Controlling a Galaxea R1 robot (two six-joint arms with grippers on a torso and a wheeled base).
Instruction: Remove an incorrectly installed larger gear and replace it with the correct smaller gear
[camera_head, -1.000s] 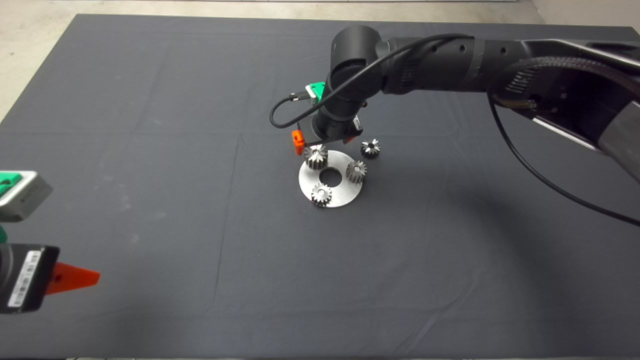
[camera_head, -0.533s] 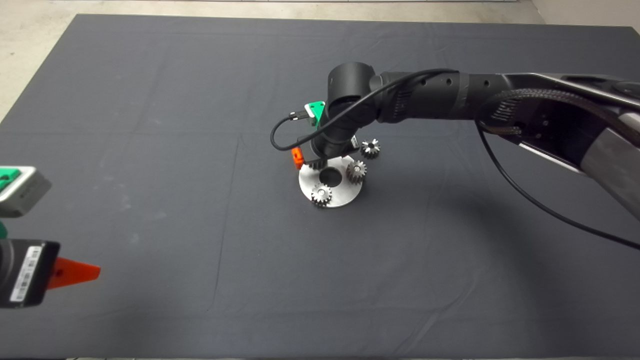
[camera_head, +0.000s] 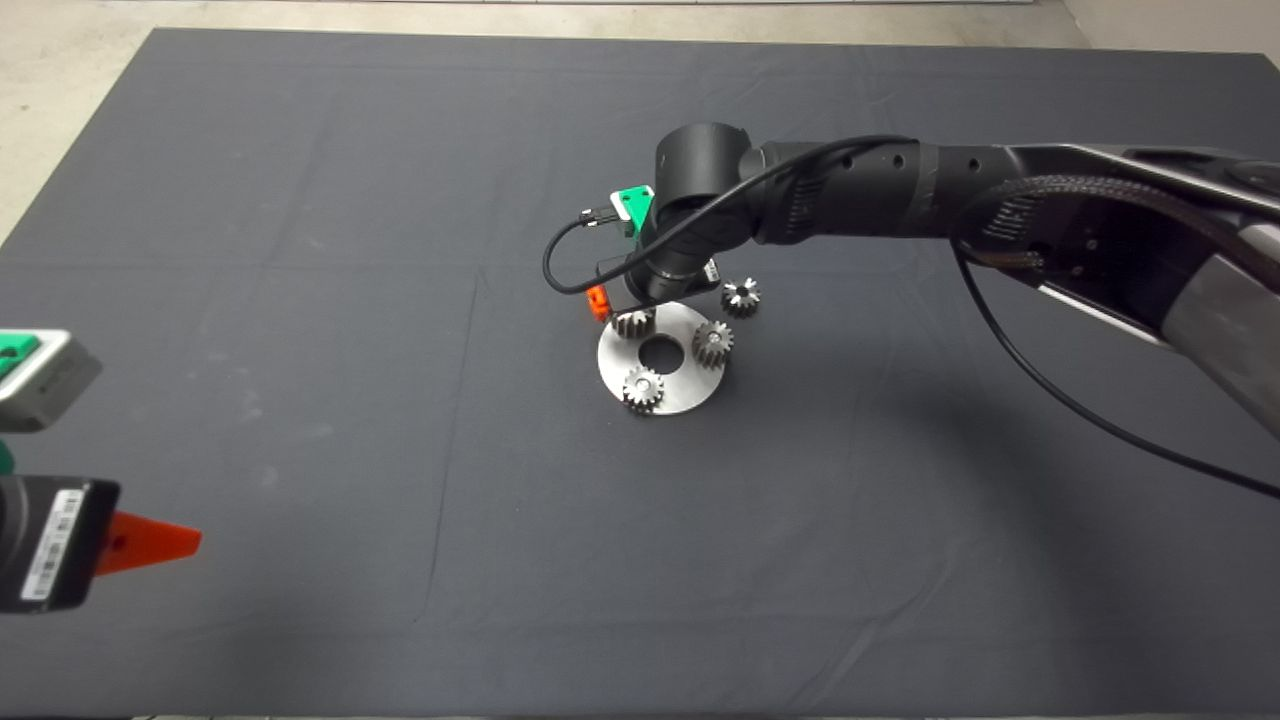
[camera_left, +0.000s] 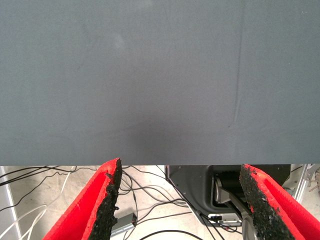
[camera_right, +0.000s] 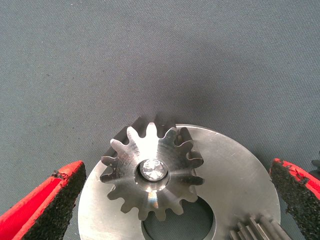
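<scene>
The head camera looks down from high above and takes in nearly the whole table (camera_head: 300, 200) with its dark mat. The right wrist camera looks straight down from very close at the larger gear (camera_right: 152, 172) on the steel disc (camera_right: 235, 175); the head view shows the same gear (camera_head: 633, 322) and disc (camera_head: 690, 390) near the table's middle. The left wrist camera faces the mat's edge (camera_left: 150, 162) at the table's front edge, with cables (camera_left: 145, 200) on the floor beyond.

Three gears (camera_head: 712, 343) sit on a steel disc (camera_head: 680, 392) on the mat (camera_head: 300, 300).
</scene>
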